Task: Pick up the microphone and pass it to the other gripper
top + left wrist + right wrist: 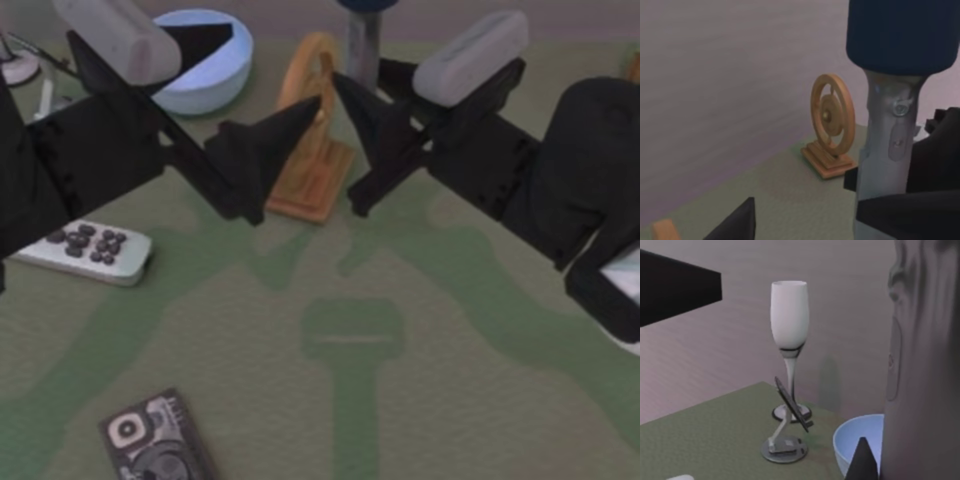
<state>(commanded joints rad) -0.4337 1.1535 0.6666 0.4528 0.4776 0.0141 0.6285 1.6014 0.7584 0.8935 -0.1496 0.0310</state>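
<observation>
The microphone (363, 55) stands upright above the table's back middle, navy foam head up, grey handle (887, 140) down. My right gripper (365, 110) is shut on the lower handle. In the left wrist view one of its black fingers (912, 212) crosses in front of the handle and the other sits behind. The handle (925, 365) fills the right wrist view beside one fingertip (862, 460). My left gripper (290, 140) is open just left of the microphone, holding nothing, and one of its fingers (737, 222) shows far from the handle.
A wooden ring ornament (315, 150) on a stepped base stands under the two grippers. A light blue bowl (205, 60) sits back left and a white remote (85, 250) at the left. A dark patterned box (160, 440) lies front left. A wine glass (789, 325) and phone stand (785, 445) stand left of the bowl.
</observation>
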